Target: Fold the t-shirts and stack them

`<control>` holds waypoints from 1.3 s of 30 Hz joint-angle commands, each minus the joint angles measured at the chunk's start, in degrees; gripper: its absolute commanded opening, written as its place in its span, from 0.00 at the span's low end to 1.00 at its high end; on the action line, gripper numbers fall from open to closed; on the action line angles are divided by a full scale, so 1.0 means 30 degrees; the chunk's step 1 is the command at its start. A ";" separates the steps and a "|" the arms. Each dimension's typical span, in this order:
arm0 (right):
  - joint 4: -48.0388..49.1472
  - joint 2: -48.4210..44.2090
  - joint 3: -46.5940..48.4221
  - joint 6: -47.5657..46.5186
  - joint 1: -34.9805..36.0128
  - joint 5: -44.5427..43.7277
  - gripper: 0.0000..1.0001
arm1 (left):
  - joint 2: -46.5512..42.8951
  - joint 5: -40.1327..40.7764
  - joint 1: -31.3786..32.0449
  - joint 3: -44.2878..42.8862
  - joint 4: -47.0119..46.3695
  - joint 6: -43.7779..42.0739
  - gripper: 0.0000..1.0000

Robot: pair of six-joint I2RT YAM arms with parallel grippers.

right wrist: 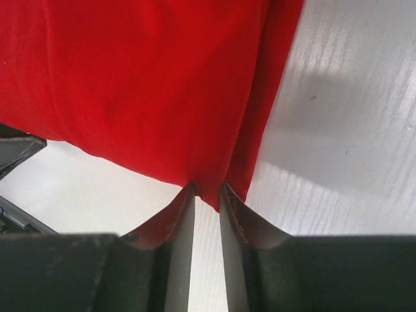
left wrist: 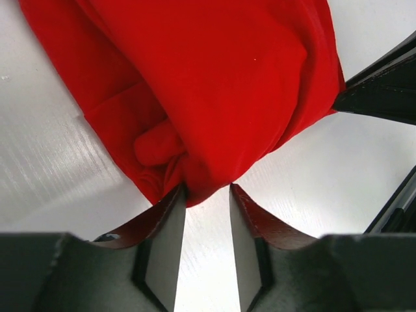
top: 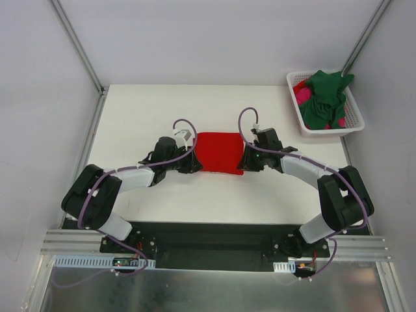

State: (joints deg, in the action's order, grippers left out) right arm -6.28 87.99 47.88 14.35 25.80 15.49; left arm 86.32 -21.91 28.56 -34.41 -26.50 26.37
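Left fingers (left wrist: 162,247) and right fingers (right wrist: 179,247) pinch opposite red t-shirt (top: 220,153) edges, bare table (top: 273,195) around.

A white table (top: 149,110) carries two things. A folded red shirt (top: 220,153) lies flat on it, near the middle. A white slotted basket (top: 328,131) stands well to the right of the shirt and farther back, at the table's far corner.

The top camera is looking steeply down from above the near edge, taking in the whole table (top: 162,104). The wrist cameras are sitting very close, looking along the left gripper (left wrist: 207,188) and right gripper (right wrist: 207,186); all three are sharing the red t-shirt (top: 220,153)
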 commanded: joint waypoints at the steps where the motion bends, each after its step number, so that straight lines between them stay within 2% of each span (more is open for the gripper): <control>1: 0.0395 0.0203 0.0213 0.0022 0.0101 0.0462 0.18 | 0.0491 0.0272 0.0179 -0.0833 -0.0746 -0.0616 0.29; 4: 0.0366 0.0290 0.0213 -0.0008 0.0130 0.0492 0.04 | 0.0843 0.0214 0.0179 -0.1038 -0.0746 -0.0792 0.15; 6: 0.0366 0.0290 0.0213 -0.0008 0.0130 0.0492 0.01 | 0.0990 0.0185 0.0178 -0.1126 -0.0746 -0.0850 0.02; 7: 0.0366 0.0320 0.0213 -0.0008 0.0159 0.0550 0.01 | 0.1107 0.0214 0.0179 -0.1184 -0.0746 -0.0909 0.00; 28: -0.2414 0.0407 0.1355 -0.1501 0.0100 -0.2524 0.01 | -0.2083 0.1649 -0.0202 0.0689 0.1743 -0.2139 0.00; 39: -0.4115 0.0613 0.2234 -0.2351 0.0101 -0.5041 0.01 | -0.2554 0.2089 -0.0436 0.1393 0.2388 -0.2345 0.00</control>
State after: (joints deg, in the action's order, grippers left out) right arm -13.50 89.65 52.51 10.09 26.70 8.67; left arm 81.08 -18.94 28.40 -31.38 -21.80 21.52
